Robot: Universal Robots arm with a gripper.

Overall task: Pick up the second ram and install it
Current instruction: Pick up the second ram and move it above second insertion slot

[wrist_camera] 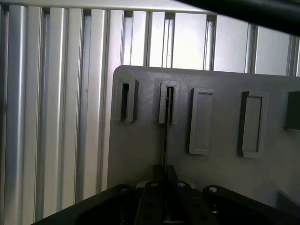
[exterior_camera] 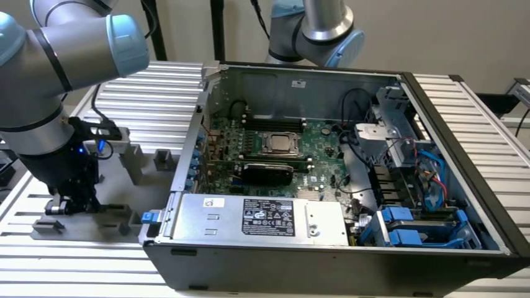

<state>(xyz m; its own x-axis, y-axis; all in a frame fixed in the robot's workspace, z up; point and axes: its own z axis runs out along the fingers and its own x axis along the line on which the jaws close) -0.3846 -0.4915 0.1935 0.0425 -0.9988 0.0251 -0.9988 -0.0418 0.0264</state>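
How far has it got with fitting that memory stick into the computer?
Just started. The gripper is down at the grey holder beside the open computer case, apparently pinched on the second ram, seen edge-on with its far end in a holder slot. So gripping looks done; lifting is not, and the stick is not yet at the motherboard.

place: robotics lab | signs: robot arm (exterior_camera: 41, 93); slotted aluminium table (exterior_camera: 157, 93); opened computer case (exterior_camera: 331, 267)
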